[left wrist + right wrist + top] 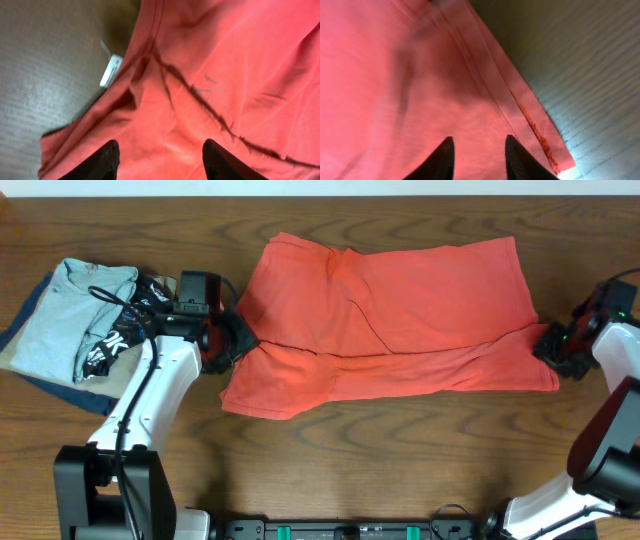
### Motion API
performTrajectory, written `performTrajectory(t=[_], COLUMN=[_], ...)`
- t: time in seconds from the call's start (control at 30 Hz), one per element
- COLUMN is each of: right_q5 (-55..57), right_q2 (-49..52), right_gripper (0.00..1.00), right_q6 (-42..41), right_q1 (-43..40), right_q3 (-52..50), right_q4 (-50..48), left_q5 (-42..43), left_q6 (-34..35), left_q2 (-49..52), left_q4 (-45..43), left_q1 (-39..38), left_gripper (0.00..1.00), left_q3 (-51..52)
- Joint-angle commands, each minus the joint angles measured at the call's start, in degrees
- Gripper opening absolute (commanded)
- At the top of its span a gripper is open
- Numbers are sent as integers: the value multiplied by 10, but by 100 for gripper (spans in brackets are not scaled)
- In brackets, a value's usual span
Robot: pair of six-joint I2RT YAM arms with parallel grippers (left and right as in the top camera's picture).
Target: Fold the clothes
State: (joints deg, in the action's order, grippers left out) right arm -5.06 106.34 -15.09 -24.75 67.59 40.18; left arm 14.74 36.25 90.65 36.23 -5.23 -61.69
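Note:
The clothes, a coral-red T-shirt, lie folded into a wide band across the middle of the wooden table. My left gripper is at the shirt's left edge. In the left wrist view its fingers stand well apart over red cloth, with nothing pinched between them; a white label shows by the shirt's straight edge. My right gripper is at the shirt's right edge. Its gripper is open with a narrower gap above the cloth, close to the hemmed corner.
A stack of folded garments sits at the far left: a light blue-grey shirt and a black garment with white print beside my left arm. Bare wood runs along the front of the table.

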Motion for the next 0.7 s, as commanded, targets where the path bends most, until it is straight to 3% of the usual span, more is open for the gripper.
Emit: performTrajectory(t=[0.0,0.13,0.33,0.67], right_q5=[25,27,27,27], right_q2=[33,67,91,90], right_gripper=[24,16,14,16], right_q6=[2,2,2,2], right_q1=[4,4,4,4], right_q3=[-2,-2,-2,-2], right_q4=[16,32,49,53], left_q5=[19,33,32,28], left_q6=[-14,-73,-163,-211], left_q2=[-1,-1,5,108], left_q4=[10,10,12,-13], left_q1=[-17,-59,-143,-238], left_gripper=[56,57,62,67], left_q3=[-2,-2,-2,-2])
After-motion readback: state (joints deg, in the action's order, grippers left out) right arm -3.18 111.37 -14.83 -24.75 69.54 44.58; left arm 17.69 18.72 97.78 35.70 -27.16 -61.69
